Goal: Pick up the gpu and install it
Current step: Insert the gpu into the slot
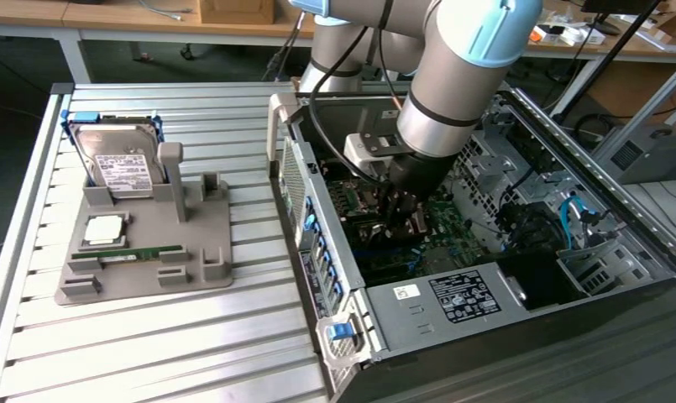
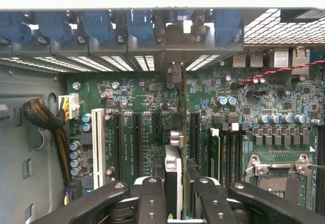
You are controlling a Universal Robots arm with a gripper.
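Pincer: black fingers nearest the wrist camera, standing partly open, each flank pressed to a thin card held on edge between them.
Held thing: the gpu, seen edge-on in the wrist view, a dark green board running from the fingers away toward the case's back wall.
Gpu end bracket: pale metal, at the far end of the card, up against the row of blue slot clips.
Gpu position: upright over the motherboard, in line with the black expansion slots; whether its edge is seated in a slot I cannot tell.
Beside the card: a white slot off to one side, the processor socket to the other.
Cable bundle: braided black with yellow leads, ending at a white plug on the board's edge.
Arm: in the exterior view, grey with pale blue caps, reaching down into the open computer case, the pincer low over the board.
Exterior view adds: the case lies on its side on a ribbed metal table, with its power supply label facing up.
Grey holder tray: on the table toward the exterior view's left, well apart from the case.
On the tray: a silver hard drive standing upright, a square processor and a narrow green RAM stick lying flat.
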